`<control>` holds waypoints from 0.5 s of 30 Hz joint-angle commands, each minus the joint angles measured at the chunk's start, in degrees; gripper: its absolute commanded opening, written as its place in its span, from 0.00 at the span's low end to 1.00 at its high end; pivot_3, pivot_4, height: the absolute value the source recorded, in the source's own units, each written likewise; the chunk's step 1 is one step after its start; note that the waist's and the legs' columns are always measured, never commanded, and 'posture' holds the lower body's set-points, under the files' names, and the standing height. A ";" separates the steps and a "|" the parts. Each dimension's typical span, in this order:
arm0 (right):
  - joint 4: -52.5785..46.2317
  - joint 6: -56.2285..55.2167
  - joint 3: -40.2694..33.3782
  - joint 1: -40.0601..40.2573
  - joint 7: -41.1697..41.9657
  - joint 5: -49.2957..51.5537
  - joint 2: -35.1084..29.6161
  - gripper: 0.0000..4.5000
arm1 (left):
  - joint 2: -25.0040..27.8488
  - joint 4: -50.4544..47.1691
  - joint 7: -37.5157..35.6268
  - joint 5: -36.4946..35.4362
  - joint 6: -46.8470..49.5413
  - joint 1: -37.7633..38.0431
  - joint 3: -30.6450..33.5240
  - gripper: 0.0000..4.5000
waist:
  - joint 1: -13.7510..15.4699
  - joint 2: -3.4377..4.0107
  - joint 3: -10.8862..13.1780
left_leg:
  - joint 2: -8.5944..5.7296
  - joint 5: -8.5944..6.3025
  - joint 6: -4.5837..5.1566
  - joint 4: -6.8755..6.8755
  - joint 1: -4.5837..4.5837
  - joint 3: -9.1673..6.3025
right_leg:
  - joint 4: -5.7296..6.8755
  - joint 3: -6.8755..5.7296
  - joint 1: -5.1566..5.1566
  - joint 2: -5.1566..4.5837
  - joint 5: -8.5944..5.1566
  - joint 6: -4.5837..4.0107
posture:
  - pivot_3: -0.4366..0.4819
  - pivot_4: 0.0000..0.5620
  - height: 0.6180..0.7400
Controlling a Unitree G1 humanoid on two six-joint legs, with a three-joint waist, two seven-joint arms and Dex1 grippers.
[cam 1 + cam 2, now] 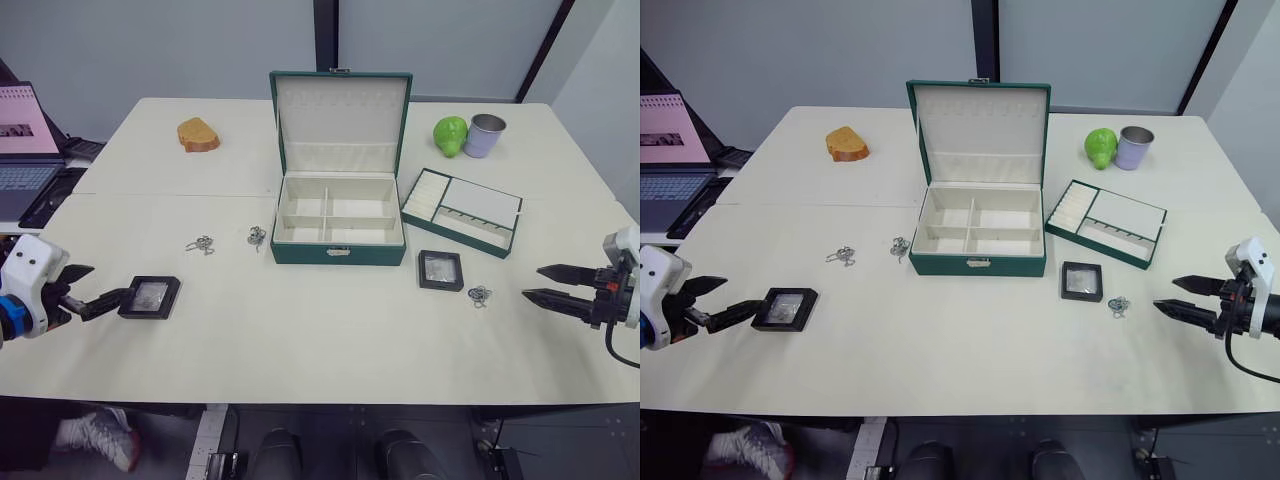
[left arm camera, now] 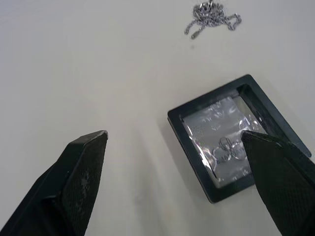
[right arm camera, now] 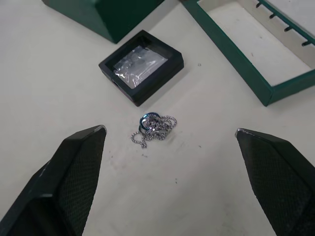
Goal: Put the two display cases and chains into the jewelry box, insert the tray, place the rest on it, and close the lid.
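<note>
The jewelry box [image 1: 338, 222] sits at the middle of the table [image 1: 300, 340], its lid [image 1: 340, 118] standing upright toward the far edge and its cream compartments bare. The tray [image 1: 462, 211] lies just off the box's right side, angled, with its ring-roll end nearest the box. Over by the left edge, the left gripper [image 1: 103, 288] hangs low with its fingers spread — one black fingertip reaches the left rim of the left display case [image 1: 151, 296], while the other finger is off to the side over bare table; from the wrist view that fingertip overlaps the case's clear window, though whether it touches cannot be told. Beyond this case, toward the box, lie two chains: one small bunch [image 1: 200, 243] and another [image 1: 257, 236] just beside the box's front left corner. On the right, the right display case [image 1: 441, 270] rests flat near the box's front right corner, with a third chain [image 1: 480, 295] just beside it toward the near right. The right gripper [image 1: 534, 282] hovers by the right edge, jaws wide apart, pointing at that chain and holding nothing. Along the far edge stand a piece of bread [image 1: 198, 134], a green pear [image 1: 450, 134] and a metal cup [image 1: 485, 135], these last two touching — and a laptop [image 1: 25, 145] sits off the left side.
</note>
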 commanded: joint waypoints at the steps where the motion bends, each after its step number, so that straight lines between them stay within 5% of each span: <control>1: -3.56 -0.10 -1.71 -5.28 -5.40 1.93 3.58 0.99 | -2.13 -6.38 3.23 -4.38 6.23 -5.56 0.40 1.00 | 0.00 0.00 0.00 | 0.01 0.00 0.00 0.02 0.00 -0.02 | 0.02 -0.01 0.01 0.01 0.00 0.00 | 0.48 0.27 1.00; 3: -4.15 -0.88 -0.19 -8.81 -9.03 0.66 6.67 0.99 | -4.64 -7.73 4.93 -4.41 7.22 -9.09 -2.06 1.00 | 0.00 0.00 0.00 | 0.01 0.01 -0.01 0.07 -0.02 -0.04 | 0.06 -0.01 0.01 0.03 0.00 0.00 | 0.48 0.27 1.00; 8: -1.28 -4.39 6.60 -18.39 -16.87 -5.31 14.77 0.62 | -12.59 -5.95 9.63 -0.45 5.22 -18.87 -10.58 1.00 | -0.10 0.00 -0.01 | 0.00 0.01 -0.01 0.10 -0.05 -0.05 | 0.06 -0.02 -0.01 0.03 0.00 0.00 | 0.48 0.27 1.00; 15: 9.41 -11.56 16.19 -27.52 -22.61 -15.90 22.18 0.22 | -21.06 3.40 14.12 6.27 -0.87 -28.20 -18.95 0.59 | -0.48 -0.01 -0.01 | 0.01 0.01 -0.01 0.37 -0.13 -0.05 | 0.09 -0.09 -0.13 0.03 0.00 -0.01 | 0.48 0.27 1.00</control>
